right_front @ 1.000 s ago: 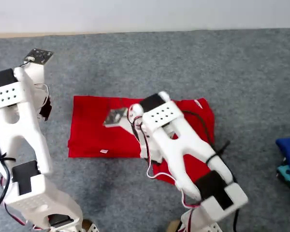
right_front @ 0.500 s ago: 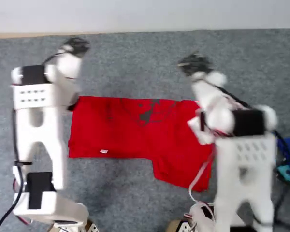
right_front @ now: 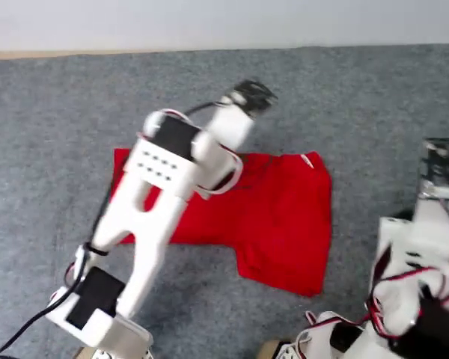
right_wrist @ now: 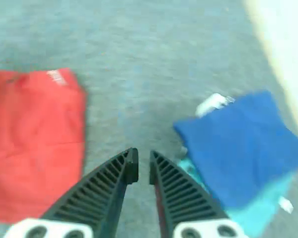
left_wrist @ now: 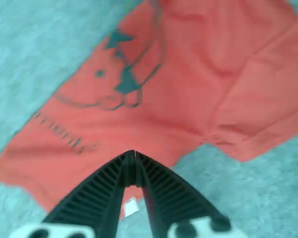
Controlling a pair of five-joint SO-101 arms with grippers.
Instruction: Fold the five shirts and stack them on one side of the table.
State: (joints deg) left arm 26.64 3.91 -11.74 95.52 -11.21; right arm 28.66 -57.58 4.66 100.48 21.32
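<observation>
A red shirt (right_front: 284,217) lies spread on the grey carpeted table, with one sleeve toward the front. My left arm (right_front: 172,161) stretches across its left half. In the left wrist view, my left gripper (left_wrist: 134,157) hangs shut and empty above the red shirt (left_wrist: 188,74), near its dark print (left_wrist: 124,82). My right arm (right_front: 426,247) stands at the front right, off the shirt. My right gripper (right_wrist: 140,167) is open by a narrow gap and empty, over bare carpet between the red shirt (right_wrist: 35,134) and a folded blue shirt (right_wrist: 238,153).
The blue shirt lies on top of a teal one (right_wrist: 258,208) at the table's right side, with something small and white (right_wrist: 213,103) behind them. A pale wall (right_front: 224,22) borders the far edge. Bare carpet (right_front: 52,149) lies left of the red shirt.
My left arm has swung from the left edge in over the red shirt. My right arm has lifted off the shirt and drawn back to the front right.
</observation>
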